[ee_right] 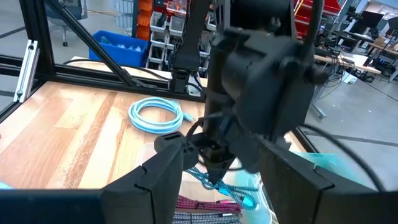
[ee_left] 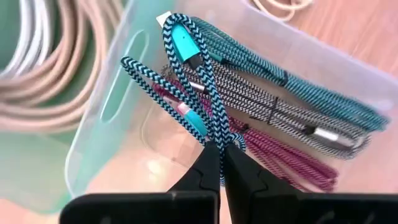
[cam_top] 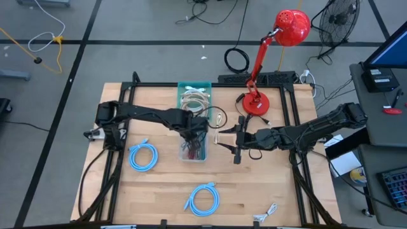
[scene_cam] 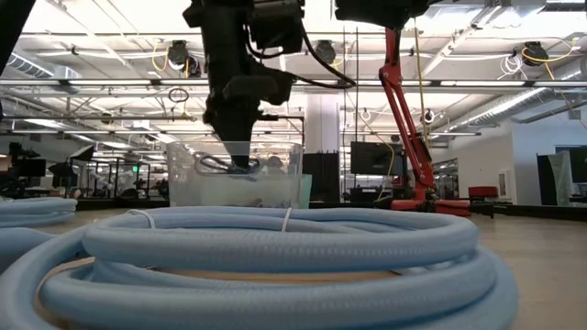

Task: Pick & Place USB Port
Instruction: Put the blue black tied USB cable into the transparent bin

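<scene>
My left gripper (ee_left: 221,149) points down into a clear plastic bin (cam_top: 194,152) and is shut on a blue-and-black braided USB cable (ee_left: 186,68) with teal plugs. More braided cables, teal, grey and magenta (ee_left: 298,118), lie coiled on the bin's floor. In the low view the left gripper (scene_cam: 236,158) stands inside the bin's walls. My right gripper (cam_top: 236,144) hovers open just right of the bin, level and facing the left gripper; its own wrist view (ee_right: 221,149) shows the held cable (ee_right: 217,180) hanging there. My left gripper pinches the blue-and-black cable between its two fingers on a bunch of several strands (ee_left: 217,134), where the loops come together. It comes from above, pointing down. The loops and teal plugs (ee_left: 185,51) hang past the fingertips over the bin's bundle; whether they touch it I cannot tell.
A teal bin of pale cables (cam_top: 194,97) adjoins the clear bin on the far side. A red desk lamp (cam_top: 257,102) stands far right of centre. Two light blue cable coils (cam_top: 143,156) (cam_top: 203,198) lie nearer, one filling the low view (scene_cam: 275,257). A small white cable (cam_top: 267,213) lies near the edge.
</scene>
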Available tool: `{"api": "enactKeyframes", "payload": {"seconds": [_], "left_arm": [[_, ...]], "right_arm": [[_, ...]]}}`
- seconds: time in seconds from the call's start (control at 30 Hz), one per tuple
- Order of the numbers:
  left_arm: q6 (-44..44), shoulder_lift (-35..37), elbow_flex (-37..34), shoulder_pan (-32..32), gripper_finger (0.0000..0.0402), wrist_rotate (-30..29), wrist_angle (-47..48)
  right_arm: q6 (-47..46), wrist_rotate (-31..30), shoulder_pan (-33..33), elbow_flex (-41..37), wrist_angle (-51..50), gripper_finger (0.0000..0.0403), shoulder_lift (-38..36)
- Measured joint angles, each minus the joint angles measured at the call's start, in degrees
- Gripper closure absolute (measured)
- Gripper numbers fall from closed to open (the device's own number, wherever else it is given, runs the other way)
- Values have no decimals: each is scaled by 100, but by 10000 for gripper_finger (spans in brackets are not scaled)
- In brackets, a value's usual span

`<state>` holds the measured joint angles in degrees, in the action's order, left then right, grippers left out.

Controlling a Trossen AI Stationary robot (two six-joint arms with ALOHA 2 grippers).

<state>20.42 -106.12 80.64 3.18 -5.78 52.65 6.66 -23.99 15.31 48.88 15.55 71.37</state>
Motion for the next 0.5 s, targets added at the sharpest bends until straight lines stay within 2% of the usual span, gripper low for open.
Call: {"api": "enactKeyframes", "payload": {"seconds": [0.23,0.5], "left_arm": [[1318,54,-34,-148,400,170,155],[2012,54,-76,-210,400,85,418]], "right_arm": [[-2,0,0,0,1,206,0],[0,0,13,0,-11,206,0]]}}
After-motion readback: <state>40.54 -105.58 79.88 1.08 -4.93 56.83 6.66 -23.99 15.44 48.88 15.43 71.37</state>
